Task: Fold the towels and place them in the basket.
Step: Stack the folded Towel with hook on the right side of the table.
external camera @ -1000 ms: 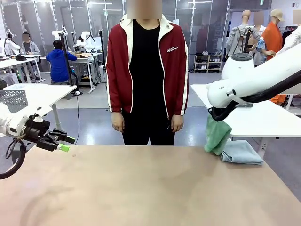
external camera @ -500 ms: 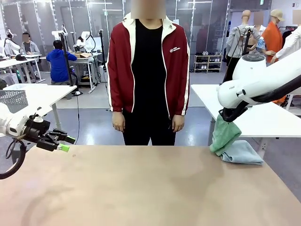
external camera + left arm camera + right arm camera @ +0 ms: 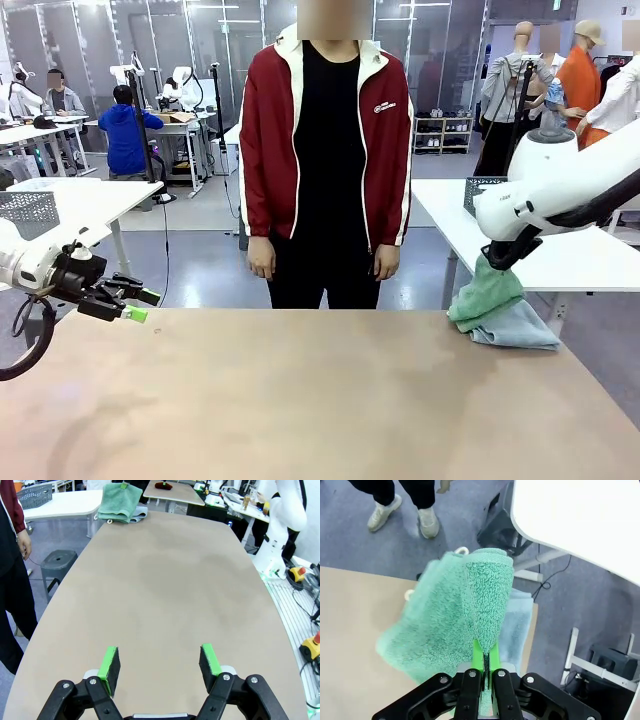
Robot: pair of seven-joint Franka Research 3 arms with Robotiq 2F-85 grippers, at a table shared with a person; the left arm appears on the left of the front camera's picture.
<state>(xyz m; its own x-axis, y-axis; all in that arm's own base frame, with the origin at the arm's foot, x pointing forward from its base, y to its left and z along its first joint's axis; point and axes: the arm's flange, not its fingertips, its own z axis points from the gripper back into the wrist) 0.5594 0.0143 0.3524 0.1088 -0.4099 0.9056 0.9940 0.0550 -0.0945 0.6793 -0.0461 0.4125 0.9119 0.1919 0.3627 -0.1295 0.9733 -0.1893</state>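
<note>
At the right side of the front view, the right gripper (image 3: pixel 484 661) pinches the green towel (image 3: pixel 485 297) with its jaws closed tight. The towel hangs over the blue-grey towel (image 3: pixel 518 327) on the table (image 3: pixel 300 400), probably touching it. At lower left, the left gripper (image 3: pixel 160 662) hovers with jaws wide, holding nothing.

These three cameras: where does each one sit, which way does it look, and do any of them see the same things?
Front view: sits between the arms, looks across the table at the person; both arms show.
Left wrist view: rides the left arm, looks along the table; the open left gripper shows.
Right wrist view: rides the right arm, looks down; the right gripper is shut on the green towel.
Shared: all three see the green towel over the blue towel.
</note>
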